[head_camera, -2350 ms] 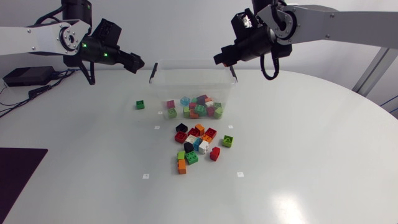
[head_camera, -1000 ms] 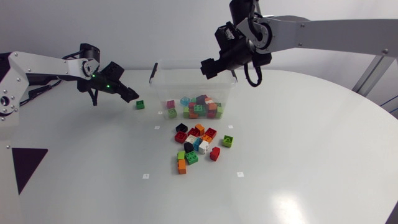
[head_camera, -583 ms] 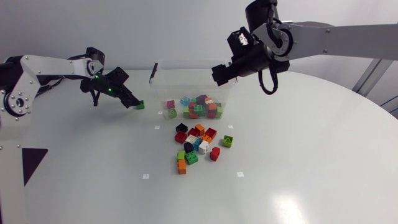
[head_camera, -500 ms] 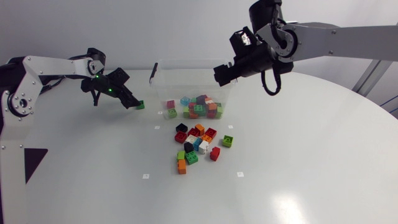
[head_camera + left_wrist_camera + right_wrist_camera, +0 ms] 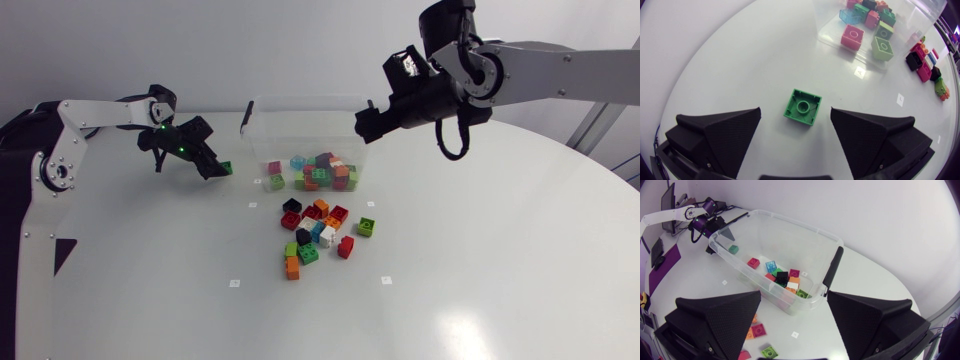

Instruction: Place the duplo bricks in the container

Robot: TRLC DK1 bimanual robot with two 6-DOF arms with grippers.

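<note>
Left claw [image 5: 213,166]: lowered to the table [image 5: 480,260], fingers spread. A lone green brick [image 5: 802,106] lies flat on the table between them, touched by neither. The claw straddles the brick, evidently so that closing will pinch it from two sides. This brick sits apart from the rest, just left of the container [image 5: 300,125].

Container: clear, open-topped, at the table's far middle. Mixed bricks [image 5: 318,172] already lie in its near right part.

Loose pile [image 5: 318,232]: many bricks are heaped on the table in front of the container, so the task appears well short of done.

Right claw [image 5: 367,120]: spread and carrying nothing, held above the container's right end, presumably high enough to stay clear of the wall.
</note>
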